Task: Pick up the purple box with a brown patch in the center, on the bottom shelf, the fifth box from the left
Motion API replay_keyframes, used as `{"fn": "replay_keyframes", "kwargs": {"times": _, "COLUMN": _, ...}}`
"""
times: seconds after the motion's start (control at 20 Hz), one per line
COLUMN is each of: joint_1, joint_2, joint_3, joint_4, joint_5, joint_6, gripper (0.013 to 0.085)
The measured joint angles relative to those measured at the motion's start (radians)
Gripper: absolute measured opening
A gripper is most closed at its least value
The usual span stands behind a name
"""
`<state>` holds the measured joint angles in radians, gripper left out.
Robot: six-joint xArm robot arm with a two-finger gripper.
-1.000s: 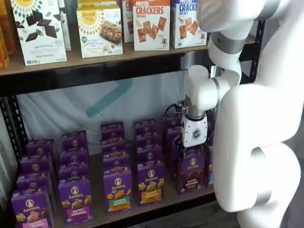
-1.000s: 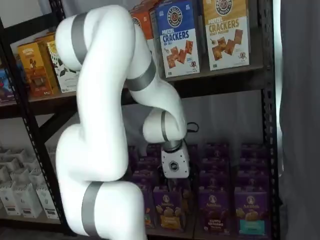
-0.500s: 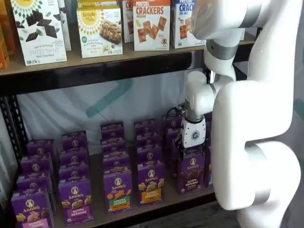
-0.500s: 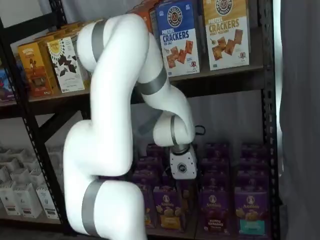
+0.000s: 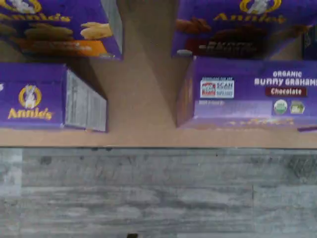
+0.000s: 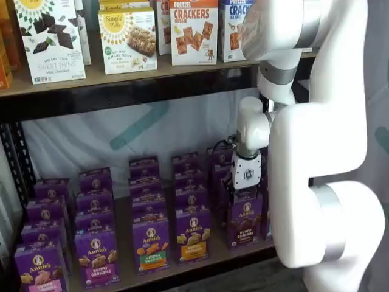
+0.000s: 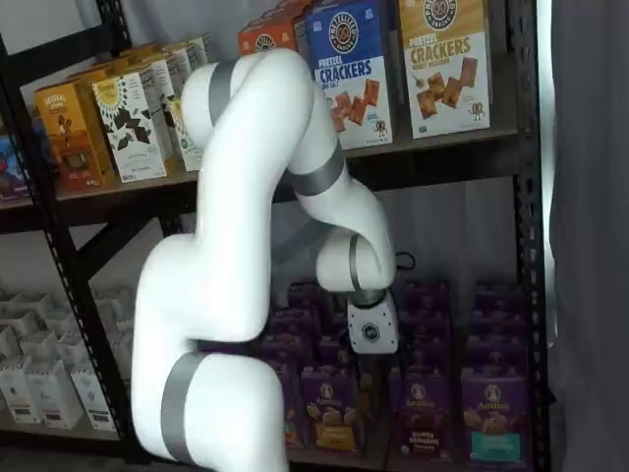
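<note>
The purple box (image 6: 245,221) stands upright at the front of the bottom shelf (image 6: 220,255), with dark brown crackers pictured and a brown band. It also shows in a shelf view (image 7: 421,423). The wrist view shows its "Organic Bunny Grahams Chocolate" panel (image 5: 247,92) by the shelf's front edge (image 5: 143,136). My gripper (image 6: 247,191) hangs over the gap just left of this box, white body upright. In a shelf view the gripper (image 7: 370,360) sits just left of the box. Its black fingers blend into the dark cartons, but they are open.
Rows of other purple cartons fill the shelf; one with a yellow-orange band (image 6: 193,235) stands left of the target, one with a green band (image 7: 491,427) right of it. Cracker boxes (image 6: 193,30) stand on the higher board. A black post (image 7: 537,236) rises at right.
The arm's upper links have swung to the right. The gripper has shifted slightly right and a little lower over the front row of cartons.
</note>
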<state>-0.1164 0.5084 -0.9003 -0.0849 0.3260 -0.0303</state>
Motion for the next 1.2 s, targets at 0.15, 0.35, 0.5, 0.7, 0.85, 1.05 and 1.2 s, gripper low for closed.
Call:
{"fn": "replay_keyframes", "kwargs": {"times": 0.15, "joint_1": -0.010, "joint_2": 0.035, "joint_3": -0.039, "joint_4": -0.003, "joint_5": -0.007, "joint_6": -0.008, "gripper": 0.0850}}
{"fn": "replay_keyframes", "kwargs": {"times": 0.35, "joint_1": -0.032, "joint_2": 0.084, "joint_3": -0.105, "joint_4": -0.009, "joint_5": 0.002, "joint_6": -0.023, "gripper": 0.0850}}
{"fn": "replay_keyframes", "kwargs": {"times": 0.5, "joint_1": -0.045, "joint_2": 0.124, "joint_3": -0.164, "joint_4": -0.014, "joint_5": 0.022, "joint_6": -0.032, "gripper": 0.0850}}
{"fn": "replay_keyframes", "kwargs": {"times": 0.7, "joint_1": -0.056, "joint_2": 0.170, "joint_3": -0.230, "joint_4": 0.020, "joint_5": 0.034, "joint_6": -0.075, "gripper": 0.0850}}
{"fn": "replay_keyframes", "kwargs": {"times": 0.85, "joint_1": -0.063, "joint_2": 0.204, "joint_3": -0.281, "joint_4": 0.025, "joint_5": 0.051, "joint_6": -0.087, "gripper": 0.0850}}
{"fn": "replay_keyframes", "kwargs": {"times": 1.05, "joint_1": -0.069, "joint_2": 0.241, "joint_3": -0.343, "joint_4": 0.030, "joint_5": 0.079, "joint_6": -0.098, "gripper": 0.0850}}
{"fn": "replay_keyframes", "kwargs": {"times": 1.2, "joint_1": -0.071, "joint_2": 0.261, "joint_3": -0.376, "joint_4": 0.037, "joint_5": 0.096, "joint_6": -0.107, "gripper": 0.0850}}
